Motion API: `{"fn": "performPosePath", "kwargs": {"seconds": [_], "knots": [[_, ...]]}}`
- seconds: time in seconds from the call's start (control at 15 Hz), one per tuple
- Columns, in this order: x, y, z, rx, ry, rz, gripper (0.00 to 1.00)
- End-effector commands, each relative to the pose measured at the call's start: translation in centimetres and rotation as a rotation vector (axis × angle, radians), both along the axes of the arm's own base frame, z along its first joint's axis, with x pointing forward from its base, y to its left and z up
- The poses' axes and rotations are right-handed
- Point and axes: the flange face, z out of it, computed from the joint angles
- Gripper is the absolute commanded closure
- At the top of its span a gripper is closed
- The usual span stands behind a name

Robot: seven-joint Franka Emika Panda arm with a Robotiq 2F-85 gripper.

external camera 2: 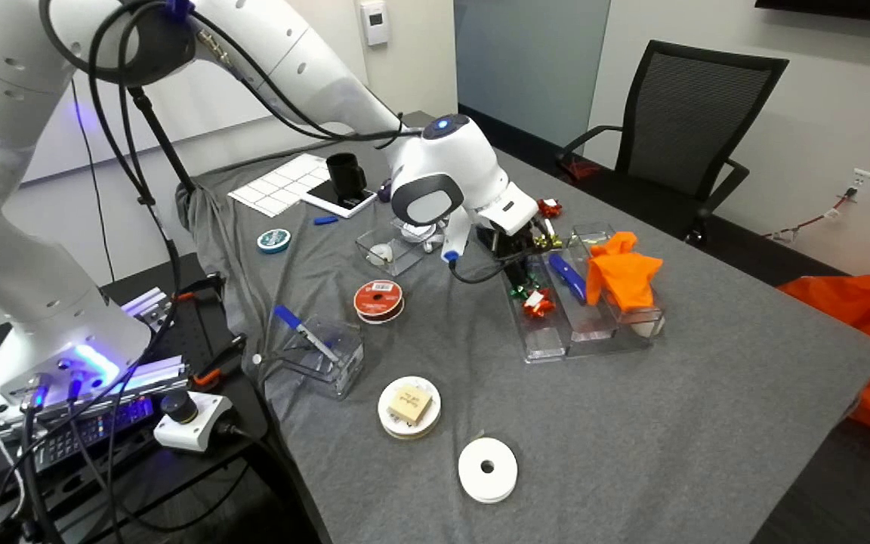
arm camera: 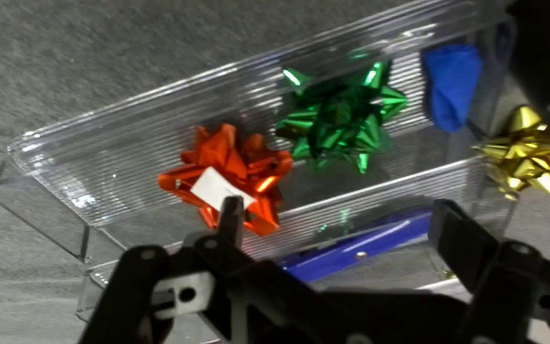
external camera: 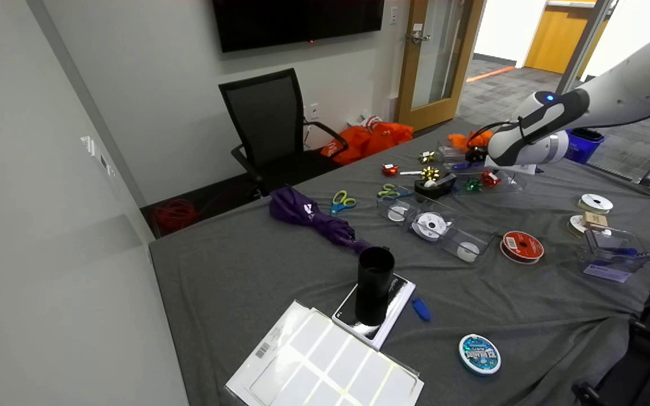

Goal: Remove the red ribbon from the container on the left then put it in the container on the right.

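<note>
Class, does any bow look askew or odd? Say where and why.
The red bow in the clear tray, beside the green bow, shows a white square on top, perhaps its backing, so it may be upside down.

In an exterior view I see my grey cloth-covered counter (external camera: 229, 276) from above, the camera facing a pale wall (external camera: 178, 107) with a black flat screen (external camera: 302, 22); the tall black mug (external camera: 376, 270) stands nearer it, my white jointed arm (external camera: 629, 84) at upper right. In an exterior view the camera looks down past my white rounded base (external camera 2: 65, 347), near at left, that mug farther off. Both share the round red-labelled spool (external camera 2: 379, 299) and black mesh chair (external camera 2: 692, 128). The wrist view, closest, looks past my black two-fingered pincer (arm camera: 337, 210) onto a clear ribbed plastic tray (arm camera: 108, 177) that both exterior views also hold.
</note>
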Motion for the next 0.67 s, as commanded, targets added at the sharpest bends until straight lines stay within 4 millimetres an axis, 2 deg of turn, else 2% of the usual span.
{"fn": "performPosePath", "kwargs": {"seconds": [0.0,0.2,0.6], "knots": [[-1.7,1.7,4.7,0.082,-0.042,0.071,0.00],[-3.0,2.4,7.6,0.140,-0.031,0.131,0.00],[-7.2,2.5,9.7,0.278,0.187,0.240,0.00]]}}
